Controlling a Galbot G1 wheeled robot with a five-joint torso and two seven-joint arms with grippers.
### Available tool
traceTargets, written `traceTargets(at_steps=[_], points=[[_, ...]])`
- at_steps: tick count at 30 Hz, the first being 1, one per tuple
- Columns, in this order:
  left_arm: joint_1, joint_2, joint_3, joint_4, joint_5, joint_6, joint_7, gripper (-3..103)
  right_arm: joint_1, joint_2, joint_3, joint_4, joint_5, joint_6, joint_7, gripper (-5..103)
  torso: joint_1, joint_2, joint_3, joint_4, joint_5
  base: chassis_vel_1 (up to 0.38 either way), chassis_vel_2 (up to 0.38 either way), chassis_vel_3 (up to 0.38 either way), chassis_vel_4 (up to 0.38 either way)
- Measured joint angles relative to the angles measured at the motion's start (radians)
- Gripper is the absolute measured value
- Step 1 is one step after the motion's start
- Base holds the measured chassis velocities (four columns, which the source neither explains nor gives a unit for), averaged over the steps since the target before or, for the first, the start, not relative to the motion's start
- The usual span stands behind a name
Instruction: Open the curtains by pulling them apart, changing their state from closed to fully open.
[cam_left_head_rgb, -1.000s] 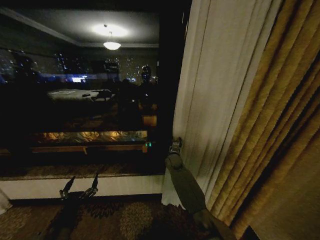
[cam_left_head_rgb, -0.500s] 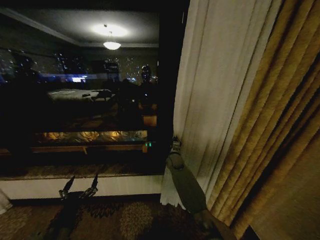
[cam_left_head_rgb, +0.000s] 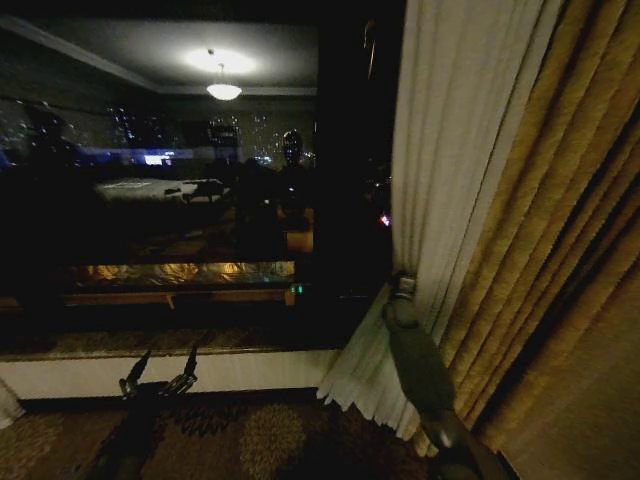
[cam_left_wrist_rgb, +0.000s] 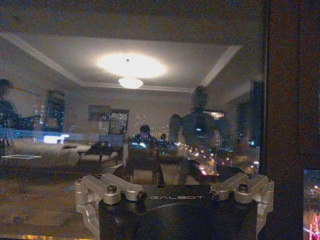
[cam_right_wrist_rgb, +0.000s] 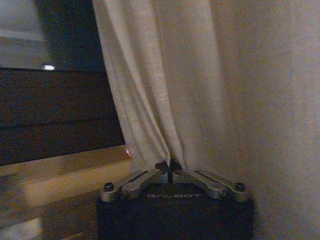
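Right gripper (cam_left_head_rgb: 404, 287) is clamped tight on a pinch of the sheer curtains (cam_left_head_rgb: 440, 150), fingers closed on the fabric's leading edge beside the golden drape (cam_left_head_rgb: 560, 250). The risk: thin cloth could slide out of that small pinch, or bunch against the drape with little room left on that side. Left gripper (cam_left_head_rgb: 158, 375) hangs low before the window sill (cam_left_head_rgb: 150, 345), fingers spread and empty, dark window glass (cam_left_head_rgb: 160, 180) clear ahead.

Dim, grainy — ceiling lamp (cam_left_head_rgb: 223, 90) glare reflected in window (cam_left_head_rgb: 160, 180).
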Motion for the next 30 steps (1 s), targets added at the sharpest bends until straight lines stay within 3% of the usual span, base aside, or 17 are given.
traceTargets(at_steps=[14, 19, 24, 30], points=[[0.016, -0.001, -0.007, -0.001, -0.017, -0.025, 0.003, 100, 0.089, -0.103, 0.125, -0.202, -0.005, 0.077, 0.233, 0, 0.0, 0.0, 0.0, 0.0002, -0.0003, 0.0, 0.0, 0.0, 0.0], [0.021, 0.001, -0.014, -0.001, -0.031, -0.03, 0.004, 100, 0.092, -0.14, 0.155, -0.221, 0.01, 0.083, 0.267, 0, 0.0, 0.0, 0.0, -0.0001, -0.0003, 0.0, 0.0, 0.0, 0.0], [0.02, 0.005, -0.016, -0.001, -0.035, -0.032, 0.004, 100, 0.035, -0.148, 0.135, -0.118, 0.029, 0.032, 0.209, 0, 0.0, 0.0, 0.0, -0.0005, 0.0002, 0.0, 0.0, 0.0, 0.0], [0.017, 0.005, -0.012, -0.012, -0.037, -0.031, 0.004, 100, -0.105, -0.098, 0.112, 0.152, 0.049, -0.075, 0.084, 0, 0.0, 0.0, 0.0, 0.0, 0.0, 0.0, 0.0, 0.0, 0.0]])
